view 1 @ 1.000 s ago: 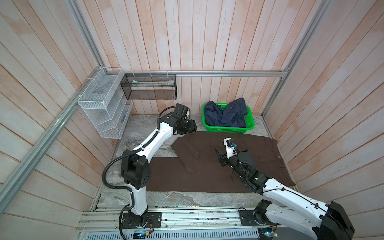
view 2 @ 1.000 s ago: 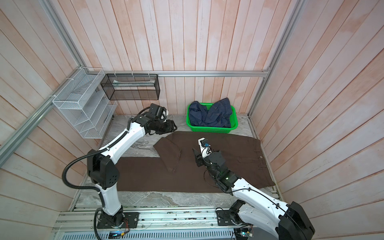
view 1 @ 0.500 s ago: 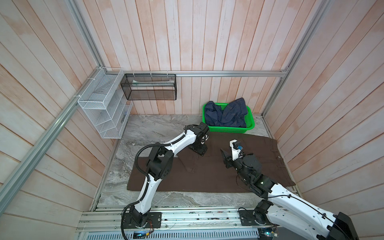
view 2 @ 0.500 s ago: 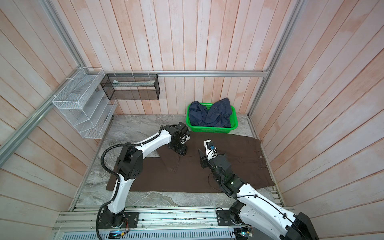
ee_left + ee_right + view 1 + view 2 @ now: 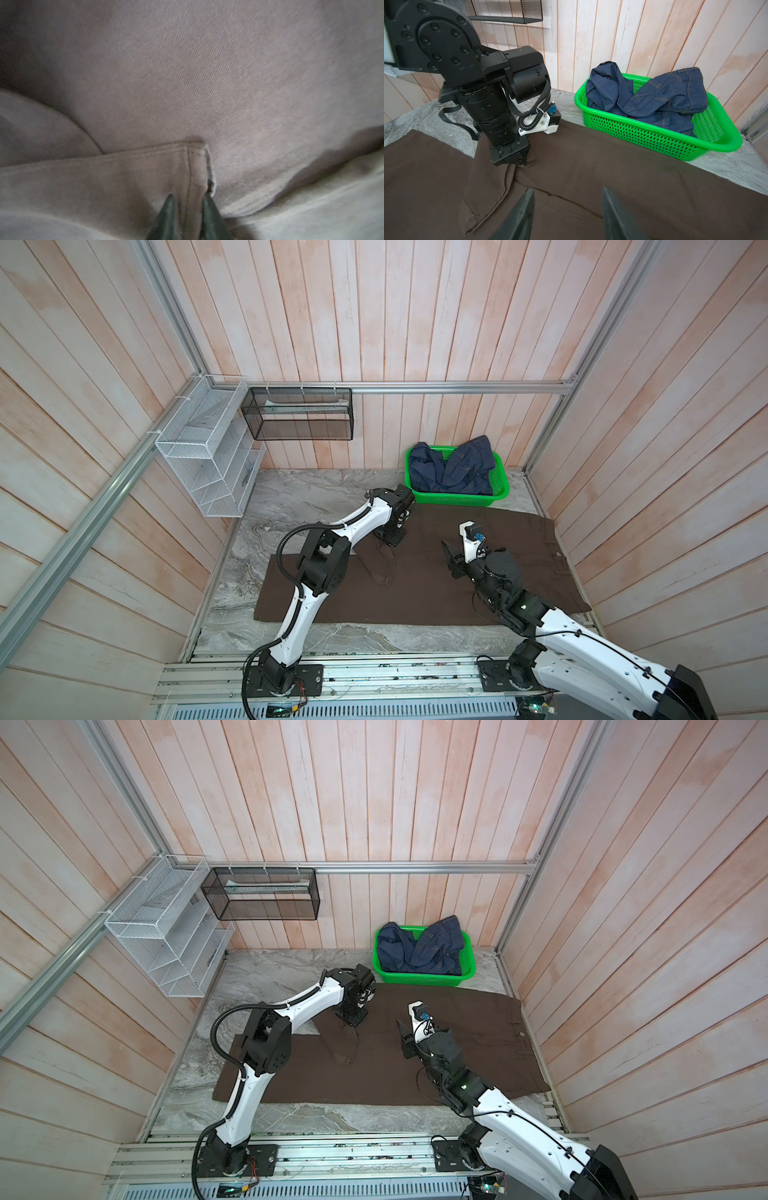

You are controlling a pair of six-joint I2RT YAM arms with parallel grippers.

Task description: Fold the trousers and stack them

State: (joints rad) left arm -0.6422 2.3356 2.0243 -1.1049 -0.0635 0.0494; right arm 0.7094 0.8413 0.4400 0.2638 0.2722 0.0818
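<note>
The trousers [image 5: 415, 593] lie flat on the marble tabletop [image 5: 299, 497]. Their long axis runs left to right across it in both top views. The near leg reaches out to the left end. The far leg does not lie full length: its end is doubled over into a rumpled flap [image 5: 380, 566] near the middle of the garment.

The left gripper [image 5: 390, 537] is pressed down at the far tip of that flap. In the left wrist view its narrow fingertips [image 5: 170, 207] sit close together with the stitched hem corner [image 5: 195, 158] between them, so it appears to be pinching the trouser hem. In the right wrist view the cloth puckers up at that gripper.

Right of the flap, the right gripper [image 5: 451, 558] hangs well above the middle of the trousers. Its jaws stand apart and hold nothing, as the right wrist view shows [image 5: 566, 191]. The waistband [image 5: 557, 556] lies farther right, at the table's edge.

The hem lies directly under the left arm, which is clearly the nearer one. A fold would likely carry the hem rightward along the long axis toward the waistband. The fabric is dark brown, matte twill and looks soft and limp.

Behind the trousers stands a green basket [image 5: 457, 501] holding a navy denim garment [image 5: 453, 468].
</note>
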